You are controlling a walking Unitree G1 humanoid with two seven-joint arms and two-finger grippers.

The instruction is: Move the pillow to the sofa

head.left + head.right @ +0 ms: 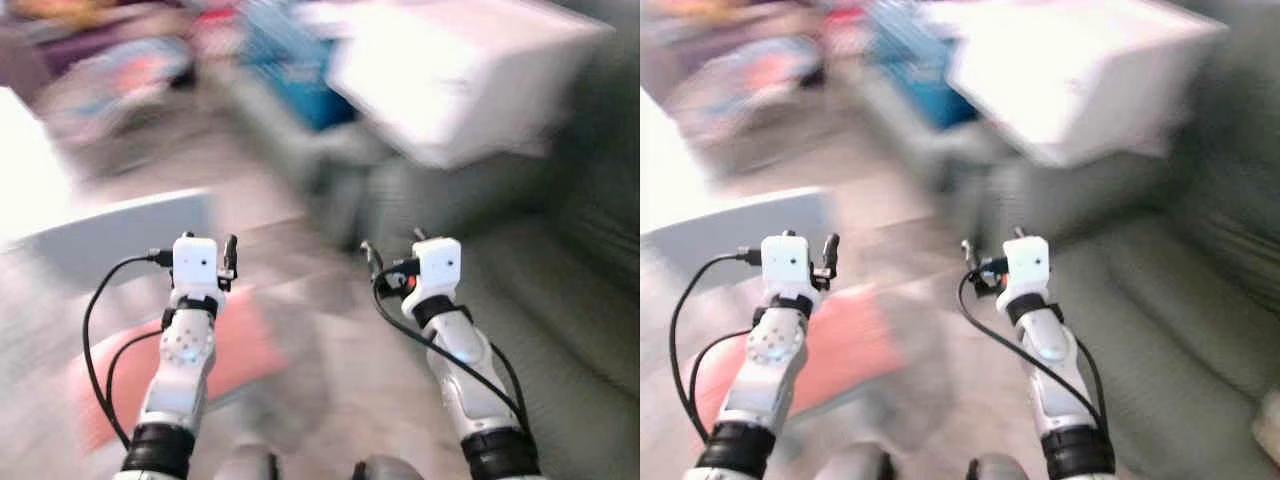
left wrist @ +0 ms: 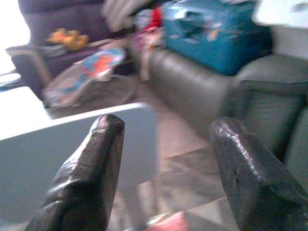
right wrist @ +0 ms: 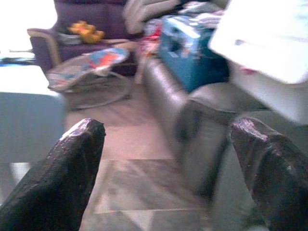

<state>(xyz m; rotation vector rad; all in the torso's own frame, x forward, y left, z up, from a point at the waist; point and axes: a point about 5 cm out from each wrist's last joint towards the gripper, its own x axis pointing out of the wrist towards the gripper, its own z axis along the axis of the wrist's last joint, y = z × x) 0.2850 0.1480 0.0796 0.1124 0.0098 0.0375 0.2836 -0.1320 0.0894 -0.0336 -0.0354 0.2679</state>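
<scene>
Left eye view blurred | both grippers, left gripper (image 2: pixel 163 173) and right gripper (image 3: pixel 166 175), spread, empty | we saw pink pillow (image 1: pixel 455 70) still off sofa (image 1: pixel 560 330) | risk: blur misjudges reach.

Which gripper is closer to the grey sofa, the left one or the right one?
Right. The right gripper hangs open beside the grey sofa, close to its seat edge. The left gripper, also open, is out over the floor, above the pink pillow, farther from it.
</scene>
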